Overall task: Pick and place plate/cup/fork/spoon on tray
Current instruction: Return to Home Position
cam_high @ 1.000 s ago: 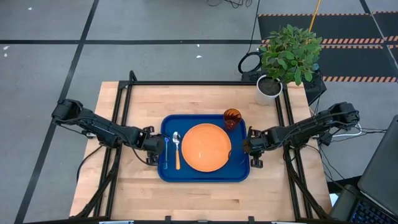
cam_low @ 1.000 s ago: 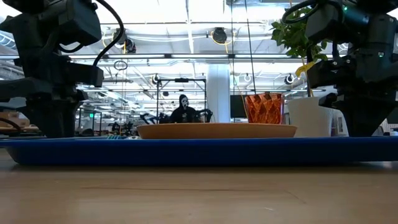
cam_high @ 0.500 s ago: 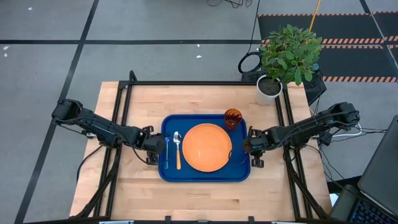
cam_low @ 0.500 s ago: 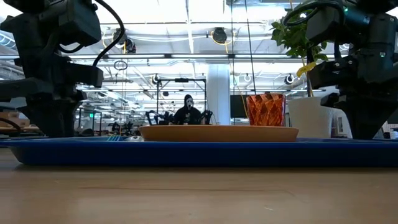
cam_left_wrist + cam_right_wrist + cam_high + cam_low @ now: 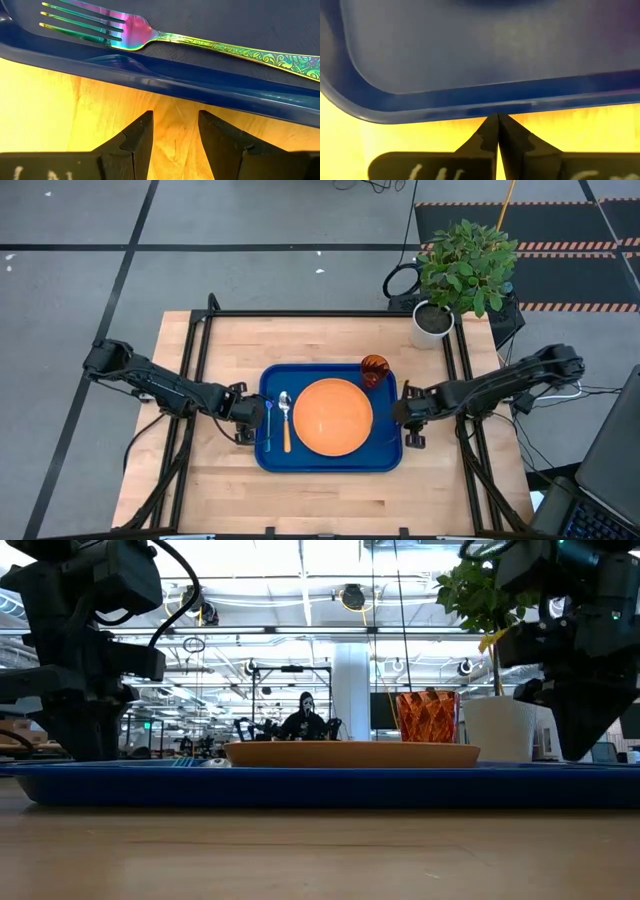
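Tray [image 5: 330, 464]: large, blue, rectangular, rounded corners, raised rim; laid flat at frame centre in high view.
Plate [image 5: 332, 417]: round, plain orange, set flat in tray's middle.
Cup [image 5: 373, 369]: small, dark orange-red, faceted; stood upright in tray's upper right corner, just beside plate.
Spoon [image 5: 285, 423]: silver bowl, orange handle; laid left of plate.
Fork [image 5: 267, 426]: thin; placed left of spoon, parallel to it, by tray's left rim.

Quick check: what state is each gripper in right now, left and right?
Left gripper: open, holding nothing.
Right gripper: shut, holding nothing.
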Action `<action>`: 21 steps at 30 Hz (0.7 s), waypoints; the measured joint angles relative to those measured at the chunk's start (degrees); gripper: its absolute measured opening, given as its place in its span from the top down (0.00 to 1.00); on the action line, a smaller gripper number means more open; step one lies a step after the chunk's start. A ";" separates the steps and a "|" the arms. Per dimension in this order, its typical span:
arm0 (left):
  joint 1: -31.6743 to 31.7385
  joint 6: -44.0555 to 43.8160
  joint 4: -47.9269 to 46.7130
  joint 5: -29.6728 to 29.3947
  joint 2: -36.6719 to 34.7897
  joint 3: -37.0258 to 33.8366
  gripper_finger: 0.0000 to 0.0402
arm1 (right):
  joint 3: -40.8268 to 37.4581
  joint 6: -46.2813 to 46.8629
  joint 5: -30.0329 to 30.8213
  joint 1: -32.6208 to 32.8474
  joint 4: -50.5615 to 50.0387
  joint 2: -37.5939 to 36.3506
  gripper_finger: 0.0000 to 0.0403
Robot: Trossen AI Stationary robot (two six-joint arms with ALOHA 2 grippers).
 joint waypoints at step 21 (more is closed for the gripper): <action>0.00 -5.90 -10.02 0.19 0.02 1.61 0.60 | -0.09 1.09 2.91 0.00 -2.04 -6.58 1.00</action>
